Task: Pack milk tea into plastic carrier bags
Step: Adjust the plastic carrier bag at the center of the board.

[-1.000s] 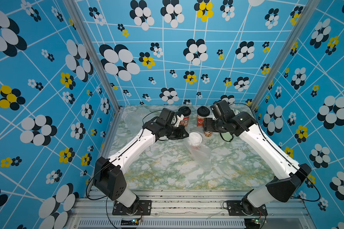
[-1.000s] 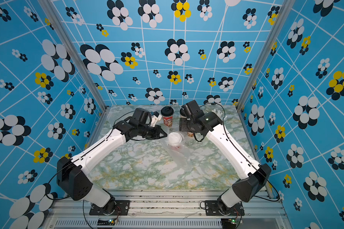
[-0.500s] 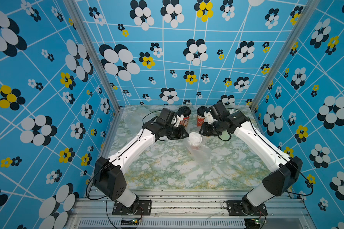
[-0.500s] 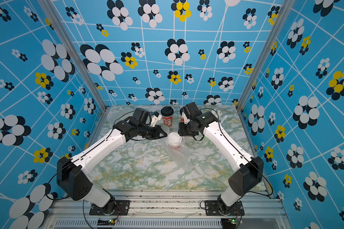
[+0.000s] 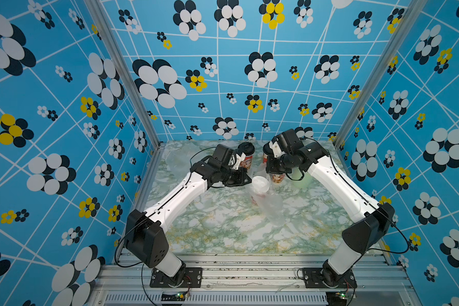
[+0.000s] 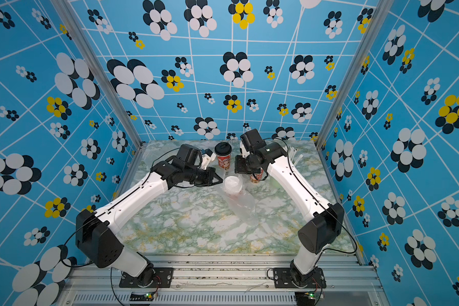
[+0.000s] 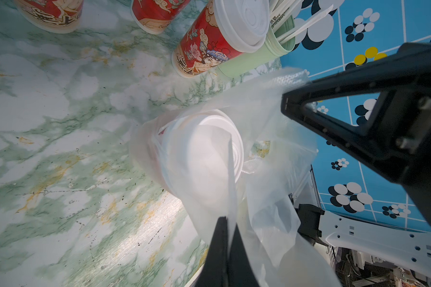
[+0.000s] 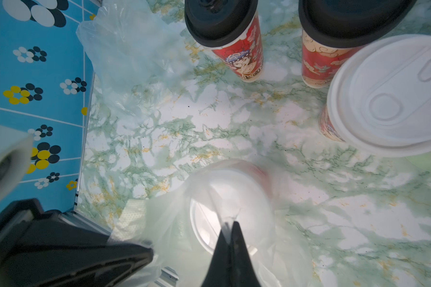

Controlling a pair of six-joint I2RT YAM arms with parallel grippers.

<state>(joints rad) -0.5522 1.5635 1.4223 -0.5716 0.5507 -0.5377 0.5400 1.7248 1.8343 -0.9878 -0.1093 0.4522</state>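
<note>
Pinching the bag [image 5: 273, 208] from two sides, the left gripper [image 7: 227, 222] and the right gripper [image 8: 232, 226] both have their jaws pressed together on its thin film. They hold it just above the bagged cup [image 5: 260, 182], which stands inside it near the middle of the table [image 5: 223, 233]. Toward the front edge the marble is open, and the loose end of the bag lies there. Toward the back the room is tight. The white-lid cup [image 8: 388, 99] stands just beside the bag, under the right wrist, and the straw cup [image 7: 254, 59] is close to its right. Farther back stand the black-lid cup [image 6: 223, 156] and the second black-lid cup [image 8: 334, 37]. The spare bag [image 8: 130, 49] lies crumpled in the far left corner, against the wall [image 8: 35, 74].
</note>
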